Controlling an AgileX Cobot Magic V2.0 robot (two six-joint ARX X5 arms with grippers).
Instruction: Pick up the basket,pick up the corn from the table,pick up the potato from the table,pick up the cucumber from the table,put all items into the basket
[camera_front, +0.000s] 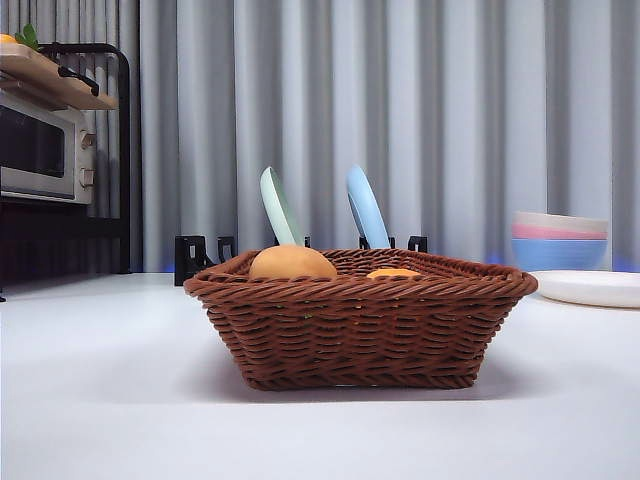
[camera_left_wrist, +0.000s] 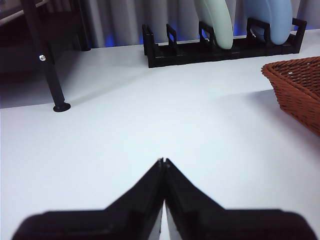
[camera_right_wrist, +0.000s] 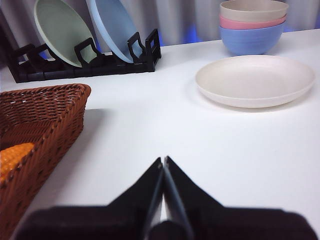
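Basket (camera_front: 360, 335) of reddish-brown wicker sits on the white table (camera_front: 110, 400), wide and shallow, its braided rim flaring outward. Inside it, the smooth tan potato (camera_front: 292, 263) rises above the rim toward the left, and a sliver of the orange corn (camera_front: 393, 272) peeks over the rim near the middle; the right wrist view also catches the bumpy orange cob (camera_right_wrist: 12, 157) lying within the woven wall. No cucumber can be made out in any view; whether it lies deeper in the basket cannot be told.

Neither arm shows in the front view. The left gripper (camera_left_wrist: 163, 162) hangs above bare tabletop to one side of the basket, its two black jaws pressed together at the tips and holding nothing. The right gripper (camera_right_wrist: 163, 161) hangs on the other side, beside the basket's corner, jaws likewise closed tip to tip and empty.

Behind the basket a black dish rack (camera_front: 195, 255) holds a pale green plate (camera_front: 280, 207) and a light blue plate (camera_front: 366, 207), both upright on edge. Off to the right lie a cream plate (camera_front: 590, 288) and a stack of bowls (camera_front: 560, 240), blue under pink under beige. A microwave (camera_front: 40, 150) stands on a black shelf at far left.
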